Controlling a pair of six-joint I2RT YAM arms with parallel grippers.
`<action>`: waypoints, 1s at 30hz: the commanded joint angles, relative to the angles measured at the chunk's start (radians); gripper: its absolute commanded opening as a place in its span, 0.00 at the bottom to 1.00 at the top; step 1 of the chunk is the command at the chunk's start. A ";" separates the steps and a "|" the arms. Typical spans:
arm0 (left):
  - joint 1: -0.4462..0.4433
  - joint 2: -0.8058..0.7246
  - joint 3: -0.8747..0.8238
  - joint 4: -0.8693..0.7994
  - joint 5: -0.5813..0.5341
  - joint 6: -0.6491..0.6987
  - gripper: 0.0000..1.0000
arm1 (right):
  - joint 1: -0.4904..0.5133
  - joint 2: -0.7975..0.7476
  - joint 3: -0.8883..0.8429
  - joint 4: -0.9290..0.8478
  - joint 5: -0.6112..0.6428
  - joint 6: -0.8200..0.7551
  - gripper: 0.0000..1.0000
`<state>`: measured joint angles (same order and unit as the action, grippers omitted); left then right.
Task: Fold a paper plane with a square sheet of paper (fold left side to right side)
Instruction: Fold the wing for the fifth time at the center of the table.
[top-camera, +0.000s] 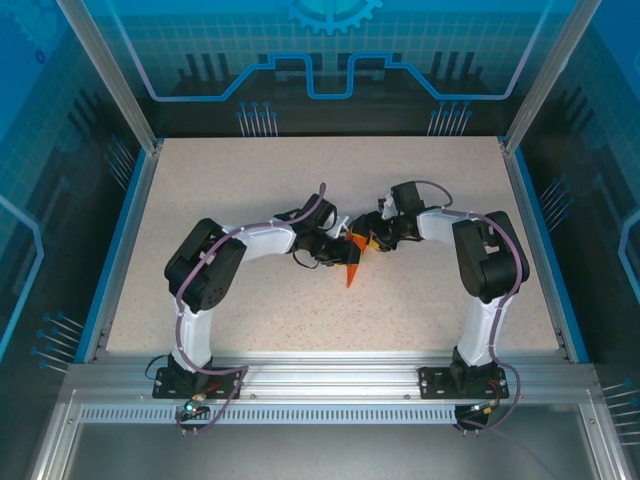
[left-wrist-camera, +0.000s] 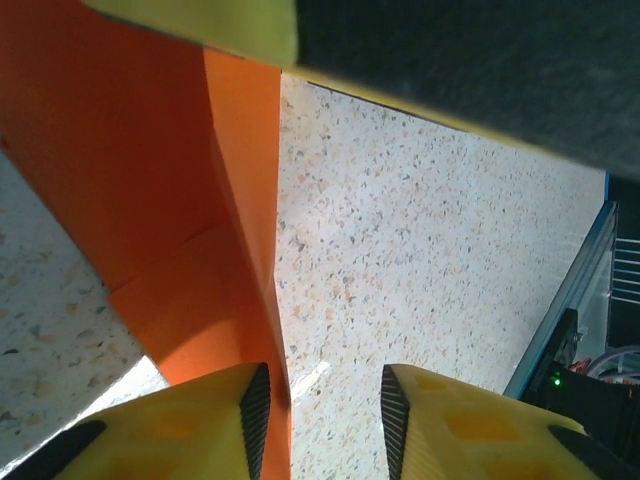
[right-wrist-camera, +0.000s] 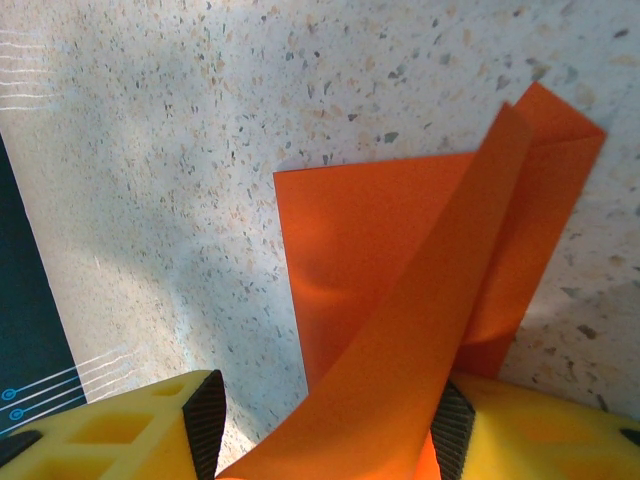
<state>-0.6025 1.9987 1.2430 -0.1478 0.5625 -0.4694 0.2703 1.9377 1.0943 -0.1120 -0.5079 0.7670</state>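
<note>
Here, from above, the left gripper (top-camera: 335, 248) and the right gripper (top-camera: 368, 240) are sitting close together over the middle of the table (top-camera: 200, 200). The orange paper (top-camera: 352, 268) is lying between them, its sharp tip pointing toward the near edge.

From the left wrist, the left gripper (left-wrist-camera: 322, 390) is keeping its fingers (left-wrist-camera: 190, 430) apart, with bare table showing between them. The folded orange paper (left-wrist-camera: 150, 200) is running right beside one finger.

From the right wrist, the right gripper (right-wrist-camera: 328, 400) is keeping its fingers (right-wrist-camera: 540, 430) partly open too. A flap of the orange paper (right-wrist-camera: 420, 300) is rising between them while the rest is lying flat on the table (right-wrist-camera: 150, 150).
</note>
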 joint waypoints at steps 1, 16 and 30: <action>-0.009 0.030 0.033 -0.033 0.011 0.018 0.34 | 0.008 0.034 -0.003 -0.069 0.016 0.001 0.59; -0.011 0.066 0.064 -0.058 0.013 0.023 0.24 | 0.007 0.031 -0.004 -0.069 0.016 -0.002 0.59; -0.010 0.063 0.055 -0.042 0.024 0.019 0.13 | 0.007 0.033 -0.008 -0.076 0.019 -0.009 0.59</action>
<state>-0.6071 2.0506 1.2823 -0.1822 0.5629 -0.4660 0.2703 1.9381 1.0943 -0.1127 -0.5072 0.7662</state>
